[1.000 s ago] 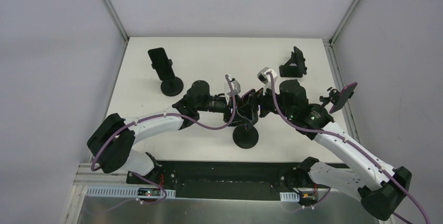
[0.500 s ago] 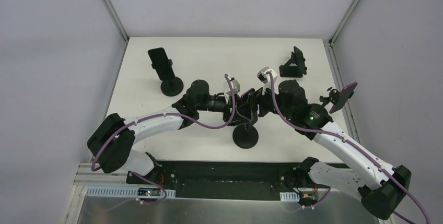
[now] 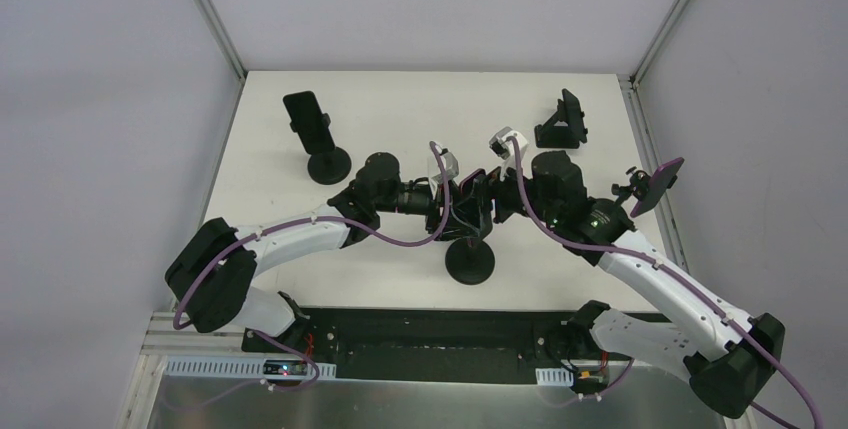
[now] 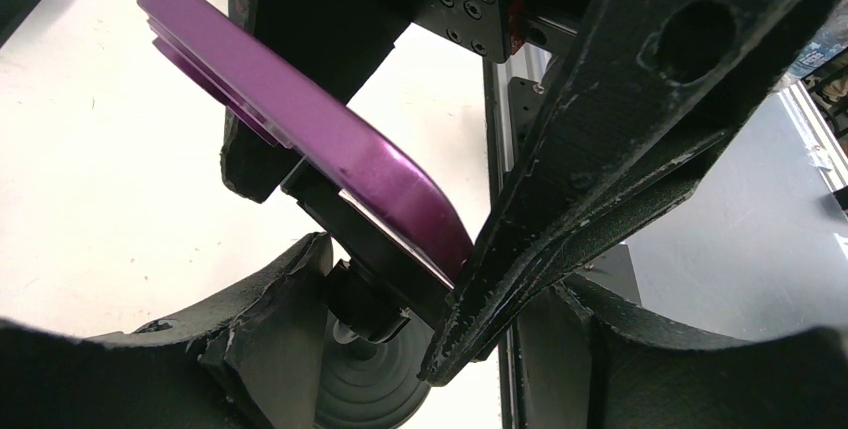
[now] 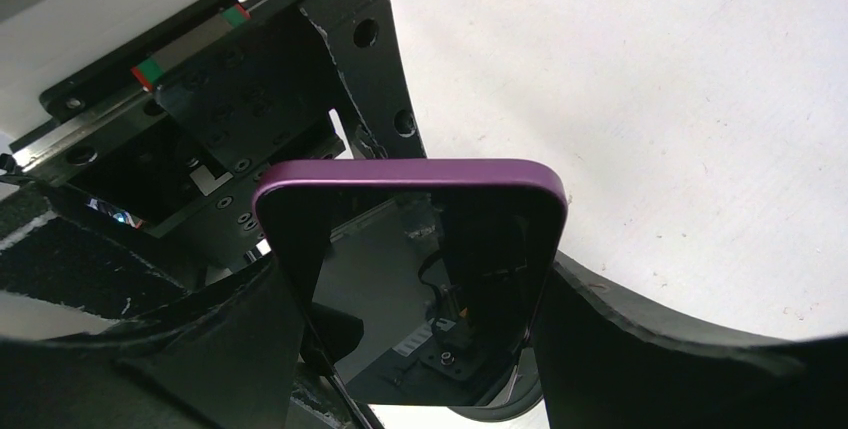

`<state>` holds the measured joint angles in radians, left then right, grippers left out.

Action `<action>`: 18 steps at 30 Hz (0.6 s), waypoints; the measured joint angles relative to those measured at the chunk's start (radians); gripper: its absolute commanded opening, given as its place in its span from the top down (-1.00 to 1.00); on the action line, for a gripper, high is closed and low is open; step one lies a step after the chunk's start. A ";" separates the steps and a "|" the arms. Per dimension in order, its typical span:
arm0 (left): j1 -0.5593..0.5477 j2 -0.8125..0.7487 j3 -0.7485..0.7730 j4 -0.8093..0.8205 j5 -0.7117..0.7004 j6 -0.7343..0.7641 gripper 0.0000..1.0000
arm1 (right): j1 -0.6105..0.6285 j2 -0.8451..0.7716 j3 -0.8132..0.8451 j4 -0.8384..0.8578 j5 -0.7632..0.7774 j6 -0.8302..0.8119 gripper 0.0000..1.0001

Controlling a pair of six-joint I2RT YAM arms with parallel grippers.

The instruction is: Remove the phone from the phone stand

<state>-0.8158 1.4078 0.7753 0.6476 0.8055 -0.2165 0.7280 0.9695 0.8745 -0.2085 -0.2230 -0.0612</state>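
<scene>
**Phone**: purple edge, dark reflective screen. It sits tilted in the cradle of the phone stand, near the middle of the table.

**Right gripper**: fingers pressed against both long edges, closed on the phone. Only the right wrist view shows this.

**Left gripper**: fingers flank the stand's neck below the phone; whether they grip it cannot be told.

**Left wrist view only:** the phone's camera bump, side-on.

**Top view only:** black phone on round stand, folding stand and clamped purple phone, all well apart.

**Markings:** red-and-green strip on the black housing behind the phone; any lettering is unreadable.
</scene>
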 measured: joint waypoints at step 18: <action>0.005 -0.006 -0.004 -0.009 -0.003 0.000 1.00 | -0.005 0.016 0.008 0.005 -0.031 -0.029 1.00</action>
<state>-0.8104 1.4017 0.7715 0.6388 0.8021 -0.2165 0.7231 0.9855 0.8825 -0.2031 -0.2539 -0.0902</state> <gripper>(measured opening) 0.601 0.740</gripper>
